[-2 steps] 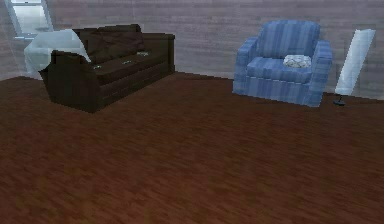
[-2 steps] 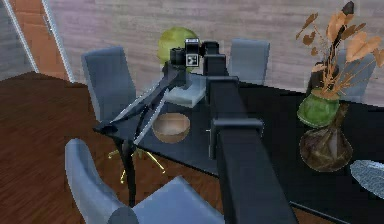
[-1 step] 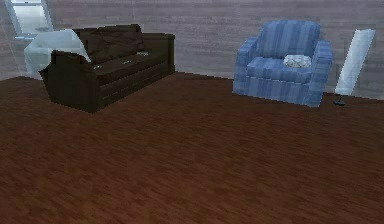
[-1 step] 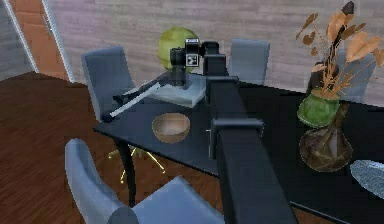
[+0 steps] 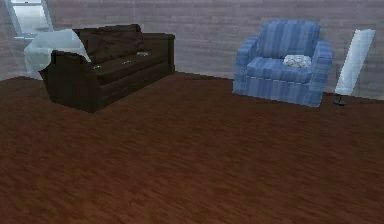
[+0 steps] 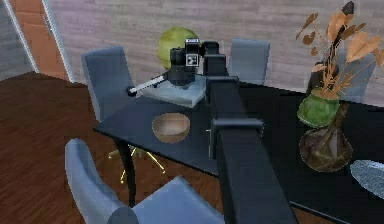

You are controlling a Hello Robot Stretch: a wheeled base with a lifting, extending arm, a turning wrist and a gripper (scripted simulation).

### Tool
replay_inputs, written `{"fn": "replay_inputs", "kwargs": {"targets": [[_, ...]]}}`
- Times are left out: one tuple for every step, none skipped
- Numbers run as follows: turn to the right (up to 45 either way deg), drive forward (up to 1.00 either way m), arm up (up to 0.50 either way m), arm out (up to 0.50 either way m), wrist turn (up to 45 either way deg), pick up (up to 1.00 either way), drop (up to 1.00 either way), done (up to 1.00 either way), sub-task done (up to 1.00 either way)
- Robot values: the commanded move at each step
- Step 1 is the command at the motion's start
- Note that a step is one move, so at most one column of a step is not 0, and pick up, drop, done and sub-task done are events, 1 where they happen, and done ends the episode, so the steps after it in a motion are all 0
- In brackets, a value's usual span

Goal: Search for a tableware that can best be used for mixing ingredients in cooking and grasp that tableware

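A round wooden bowl [image 6: 171,127] stands on the dark table [image 6: 135,128] near its front edge. The dark arm bar [image 6: 235,140] rises from the bottom edge over the table. At its far end, the gripper [image 6: 134,92] points left, above and beyond the bowl, with a grey flat object [image 6: 188,96] lying on the table beneath its body. I cannot tell whether the gripper holds anything.
Grey-blue chairs [image 6: 108,75] [image 6: 250,58] [image 6: 95,185] ring the table. A yellow-green ball [image 6: 175,42], a green vase with dried plants [image 6: 328,145] and a plate [image 6: 370,178] are on it. Ahead stand a brown sofa [image 5: 110,62], blue armchair [image 5: 285,62] and white lamp [image 5: 355,60] across bare wooden floor [image 5: 190,160].
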Motion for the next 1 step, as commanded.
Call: {"fn": "replay_inputs", "kwargs": {"targets": [[0.0,0.00,0.00,0.00,21.0,0.00,0.00,0.00,0.00]]}}
